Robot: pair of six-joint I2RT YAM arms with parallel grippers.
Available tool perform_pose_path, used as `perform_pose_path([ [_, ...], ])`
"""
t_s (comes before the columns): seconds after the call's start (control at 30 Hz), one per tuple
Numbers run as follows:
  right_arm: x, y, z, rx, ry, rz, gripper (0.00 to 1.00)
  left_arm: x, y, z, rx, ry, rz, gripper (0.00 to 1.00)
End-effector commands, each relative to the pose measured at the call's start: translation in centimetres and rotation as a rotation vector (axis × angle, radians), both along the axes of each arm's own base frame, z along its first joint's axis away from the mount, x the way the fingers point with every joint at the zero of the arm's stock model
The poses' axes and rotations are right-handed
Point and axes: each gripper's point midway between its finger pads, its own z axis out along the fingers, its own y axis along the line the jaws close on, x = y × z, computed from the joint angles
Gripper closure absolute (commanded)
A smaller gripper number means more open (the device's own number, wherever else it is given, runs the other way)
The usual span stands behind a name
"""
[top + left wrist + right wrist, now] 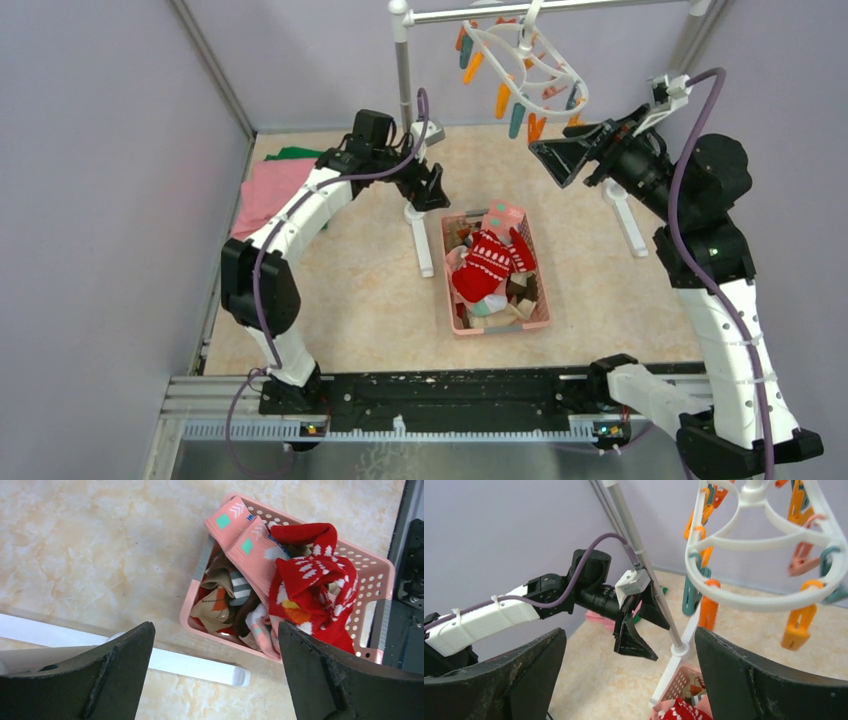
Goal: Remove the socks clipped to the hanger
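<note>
The socks (488, 265) lie heaped in a pink basket (541, 318) mid-table: red with white patterns, pink with teal marks, argyle. They also show in the left wrist view (305, 580). The white hanger (528, 62) hangs from the rail at the top; its orange and teal pegs hold nothing, as the right wrist view (764, 600) also shows. My left gripper (435, 187) is open and empty, left of the basket by the stand's post. My right gripper (558, 160) is open and empty, just below the hanger.
The metal rail stand (403, 70) has white feet (420, 240) beside the basket and at the right (626, 218). Folded pink and green cloths (268, 185) lie at the far left. Purple walls close in the table.
</note>
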Motion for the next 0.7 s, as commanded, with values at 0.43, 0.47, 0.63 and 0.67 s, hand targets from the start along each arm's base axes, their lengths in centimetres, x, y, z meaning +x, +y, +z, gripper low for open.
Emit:
perform_pose_path([
  [0.43,0.5,-4.2,-9.6,0.040,0.162,-0.266,0.13,8.7,2.3,2.2,0.013,-0.141,0.076,0.01],
  [0.47,0.7,-4.6,-10.5,0.042,0.179,-0.289,0.13,8.3,2.5,1.6,0.013,-0.118,0.071,0.01],
  [0.63,1.8,-7.4,-14.9,0.027,0.255,-0.460,0.08,2.7,3.5,-1.6,0.024,0.009,-0.013,0.01],
  [0.67,2.0,-8.1,-15.7,0.021,0.266,-0.496,0.08,1.5,4.0,-2.1,0.031,0.016,-0.022,0.01],
])
